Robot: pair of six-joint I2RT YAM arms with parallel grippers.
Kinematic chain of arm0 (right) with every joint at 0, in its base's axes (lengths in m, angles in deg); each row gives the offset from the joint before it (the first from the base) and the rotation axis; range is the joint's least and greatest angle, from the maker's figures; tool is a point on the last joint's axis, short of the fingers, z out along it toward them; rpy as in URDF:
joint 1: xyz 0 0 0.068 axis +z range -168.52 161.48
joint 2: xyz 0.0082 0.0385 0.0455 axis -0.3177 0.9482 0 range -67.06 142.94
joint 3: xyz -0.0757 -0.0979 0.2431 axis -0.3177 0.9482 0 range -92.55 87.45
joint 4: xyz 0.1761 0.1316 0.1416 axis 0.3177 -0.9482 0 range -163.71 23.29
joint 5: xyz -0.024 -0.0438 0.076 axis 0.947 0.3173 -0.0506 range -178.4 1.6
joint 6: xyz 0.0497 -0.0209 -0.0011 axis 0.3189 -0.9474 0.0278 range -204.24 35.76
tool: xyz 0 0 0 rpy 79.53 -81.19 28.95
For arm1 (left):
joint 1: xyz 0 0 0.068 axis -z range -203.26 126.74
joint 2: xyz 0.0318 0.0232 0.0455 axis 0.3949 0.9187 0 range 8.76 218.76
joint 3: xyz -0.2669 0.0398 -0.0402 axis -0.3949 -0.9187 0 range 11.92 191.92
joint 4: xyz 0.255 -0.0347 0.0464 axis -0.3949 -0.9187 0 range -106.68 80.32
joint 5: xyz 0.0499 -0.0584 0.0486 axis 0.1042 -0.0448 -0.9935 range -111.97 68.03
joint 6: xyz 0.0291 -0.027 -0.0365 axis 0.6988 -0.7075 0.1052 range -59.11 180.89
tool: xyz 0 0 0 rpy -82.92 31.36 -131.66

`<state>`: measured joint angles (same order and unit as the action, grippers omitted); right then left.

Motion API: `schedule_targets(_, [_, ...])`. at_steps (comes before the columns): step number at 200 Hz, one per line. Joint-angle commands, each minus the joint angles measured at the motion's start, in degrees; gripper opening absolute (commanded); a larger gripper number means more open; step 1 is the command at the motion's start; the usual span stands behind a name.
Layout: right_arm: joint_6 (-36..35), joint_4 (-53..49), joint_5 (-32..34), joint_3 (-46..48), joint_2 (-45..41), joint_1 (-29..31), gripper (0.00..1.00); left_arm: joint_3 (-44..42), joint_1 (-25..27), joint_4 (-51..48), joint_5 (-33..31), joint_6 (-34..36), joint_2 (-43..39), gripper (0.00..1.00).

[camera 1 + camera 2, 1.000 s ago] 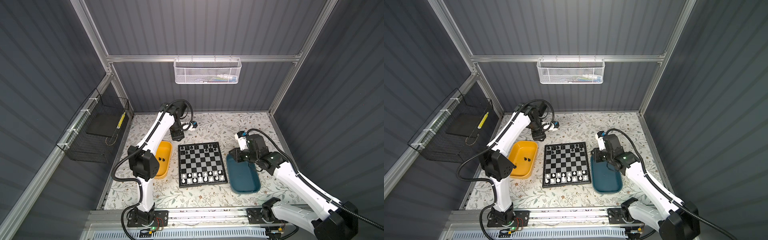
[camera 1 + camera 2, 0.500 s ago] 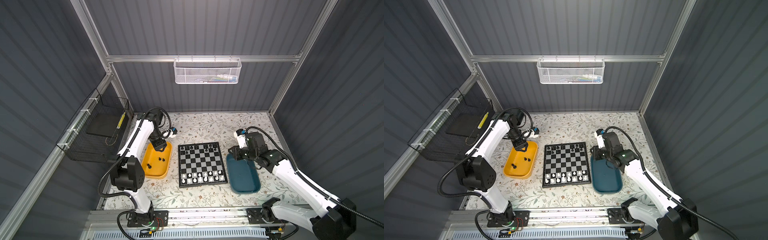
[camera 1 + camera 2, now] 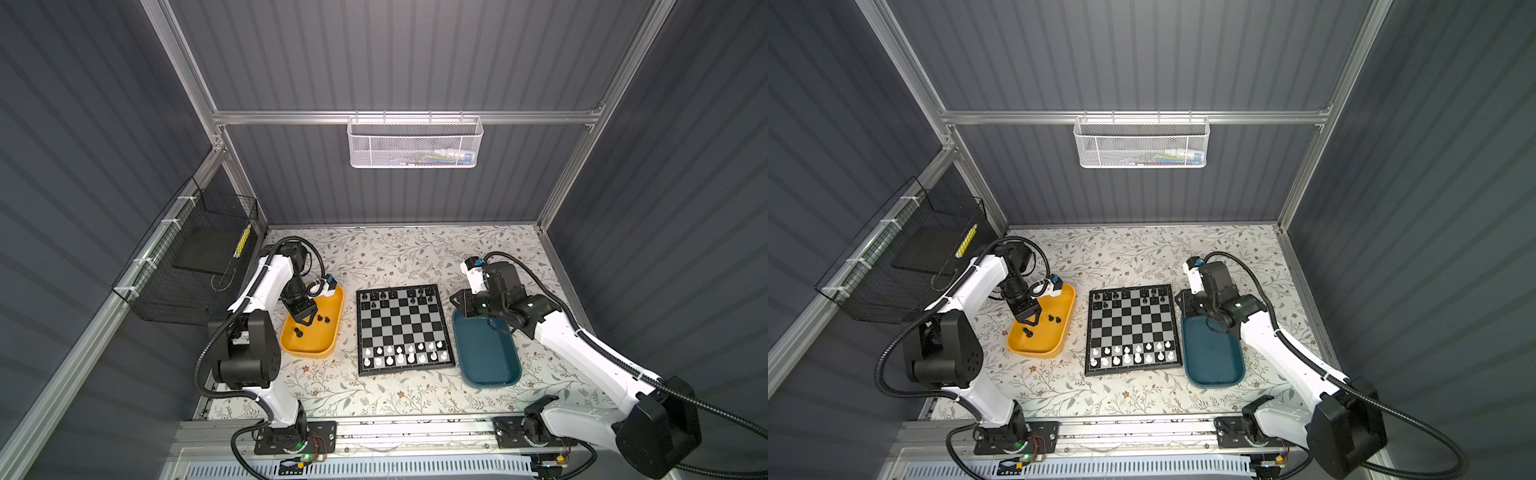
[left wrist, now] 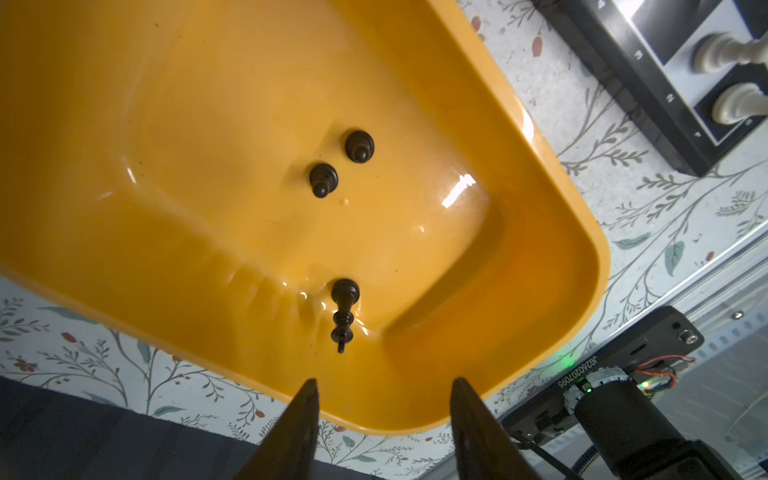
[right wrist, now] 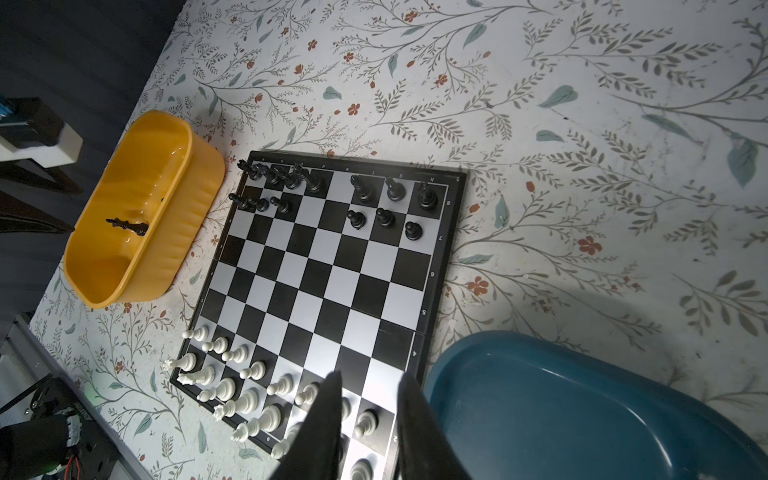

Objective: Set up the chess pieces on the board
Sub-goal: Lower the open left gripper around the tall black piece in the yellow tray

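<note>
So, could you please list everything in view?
Chessboard: one, black-silver, centre.
Yellow tray: one, left of board.
Teal tray: one, right of board.
Black pieces: thirteen, board's far rows.
Loose black pieces: three, in yellow tray.
White pieces: two rows, board's near edge.
Mesh basket: one, white, back wall.
Wire basket: one, black, left wall.
Table cover: one, floral.
Left hand: open, over yellow tray.
Right hand: open, beside teal tray's far end.

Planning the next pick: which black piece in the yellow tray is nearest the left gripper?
The tall, slender piece, alone just ahead of the left gripper; the two short pawns sit together farther into the yellow tray.
</note>
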<state>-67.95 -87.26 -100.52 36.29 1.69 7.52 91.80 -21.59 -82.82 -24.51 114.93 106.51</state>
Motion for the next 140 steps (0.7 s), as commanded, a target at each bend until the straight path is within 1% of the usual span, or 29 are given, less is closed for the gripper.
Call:
schedule_targets(1, [-0.45,0.68,-0.85,-0.08,0.07,-0.28,0.27,-1.74,0.00,1.01,-0.92,1.76,-0.83,0.50])
schedule_targets(33, [-0.20,0.69,-1.06,-0.27,0.42,-0.27,0.27,-4.56,0.00,3.48,-2.78,3.17,-1.06,0.48])
schedule_targets(76, [-0.18,0.52,-1.13,-0.44,0.51,-0.18,0.27,-5.91,-0.09,5.03,-3.88,4.14,-0.90,0.48])
schedule_targets(140, [0.10,0.43,-1.47,-0.26,0.43,-0.20,0.27,-9.20,-0.09,8.36,-6.81,5.99,-1.69,0.45])
